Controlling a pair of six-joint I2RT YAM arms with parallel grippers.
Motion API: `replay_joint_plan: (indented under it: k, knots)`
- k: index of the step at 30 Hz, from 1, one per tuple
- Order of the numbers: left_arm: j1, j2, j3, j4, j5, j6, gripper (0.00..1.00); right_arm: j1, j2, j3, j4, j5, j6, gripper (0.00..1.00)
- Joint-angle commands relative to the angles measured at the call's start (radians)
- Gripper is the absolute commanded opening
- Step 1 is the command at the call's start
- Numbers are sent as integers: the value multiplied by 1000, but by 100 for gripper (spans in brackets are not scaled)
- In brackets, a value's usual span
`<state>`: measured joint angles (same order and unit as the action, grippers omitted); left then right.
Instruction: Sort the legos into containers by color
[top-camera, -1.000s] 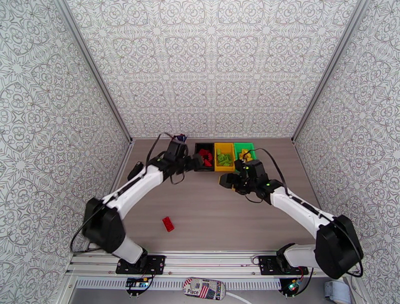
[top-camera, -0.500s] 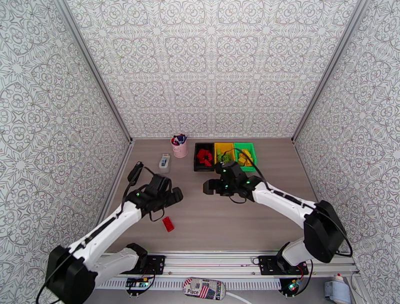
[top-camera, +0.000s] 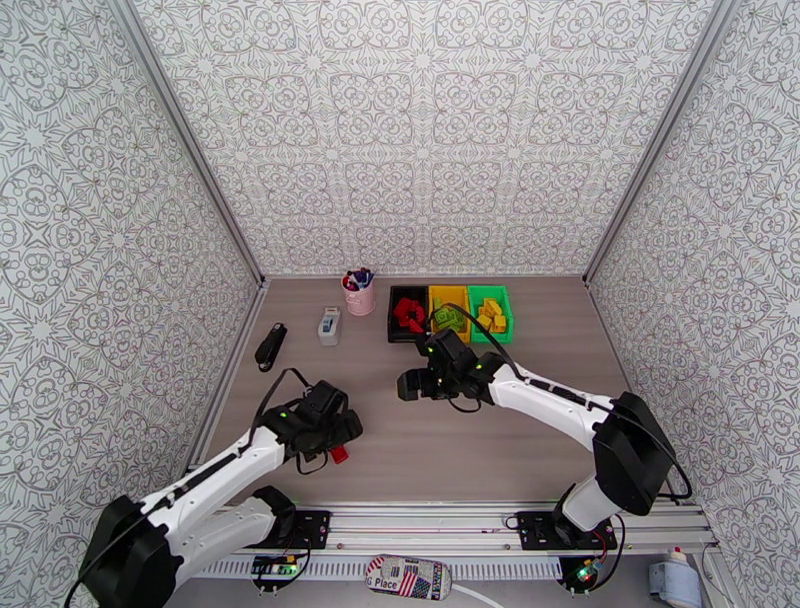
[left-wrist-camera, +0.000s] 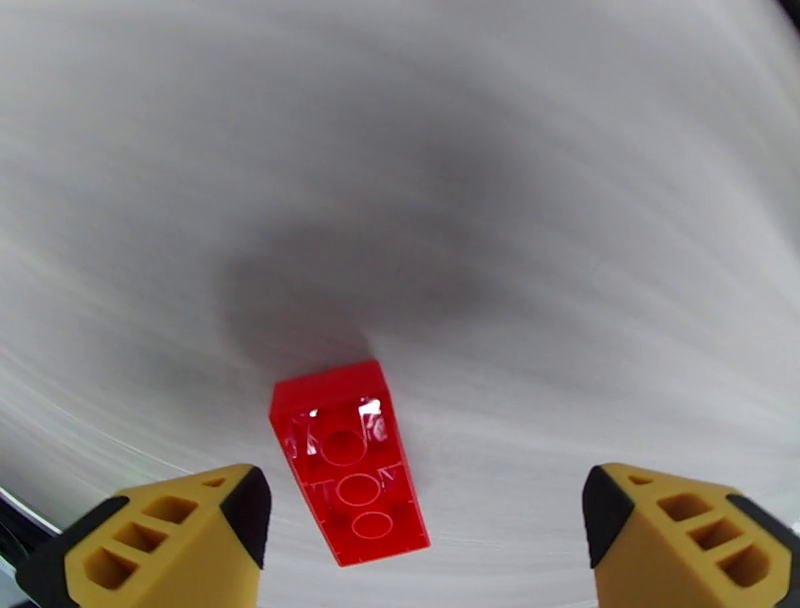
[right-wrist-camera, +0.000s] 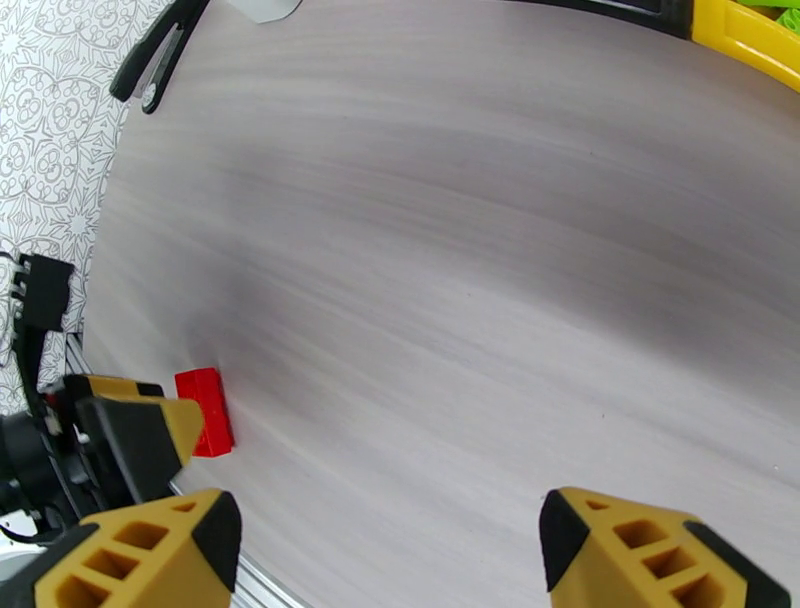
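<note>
A single red lego (top-camera: 340, 455) lies on the table near the front left; in the left wrist view it is the red lego (left-wrist-camera: 348, 460), hollow side up. My left gripper (top-camera: 346, 436) hovers right over it, open, with its yellow fingers (left-wrist-camera: 170, 540) standing on either side and apart from it. My right gripper (top-camera: 405, 385) hangs open over the table's middle, holding nothing; from its wrist the red lego (right-wrist-camera: 205, 410) appears far off. At the back stand the black bin (top-camera: 392, 318) with red legos, the yellow bin (top-camera: 449, 290) with green ones, and the green bin (top-camera: 508, 316) with yellow ones.
A pink cup of pens (top-camera: 359, 292), a small white-and-blue box (top-camera: 328, 325) and a black object (top-camera: 270, 346) sit at the back left. Patterned walls close in three sides, and a metal rail (top-camera: 420, 520) runs along the front edge.
My left arm drew back from the black bin to the near left and came down over the red lego. My right arm swung left, away from the bins.
</note>
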<state>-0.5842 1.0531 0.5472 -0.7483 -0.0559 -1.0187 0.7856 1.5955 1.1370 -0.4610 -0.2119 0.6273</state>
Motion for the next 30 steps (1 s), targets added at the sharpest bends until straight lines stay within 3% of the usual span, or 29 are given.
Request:
replay_joint_plan:
  k: [1, 18, 30]
  knots:
    - [-24, 13, -31, 31, 2, -49, 82, 3, 3, -5, -15, 24, -15, 83]
    - [-32, 114, -49, 87, -4, -37, 65, 4, -11, -52, 17, 30, -5, 83]
    - [-36, 124, -20, 113, 37, -5, 38, -36, -87, -94, 8, 65, -5, 83]
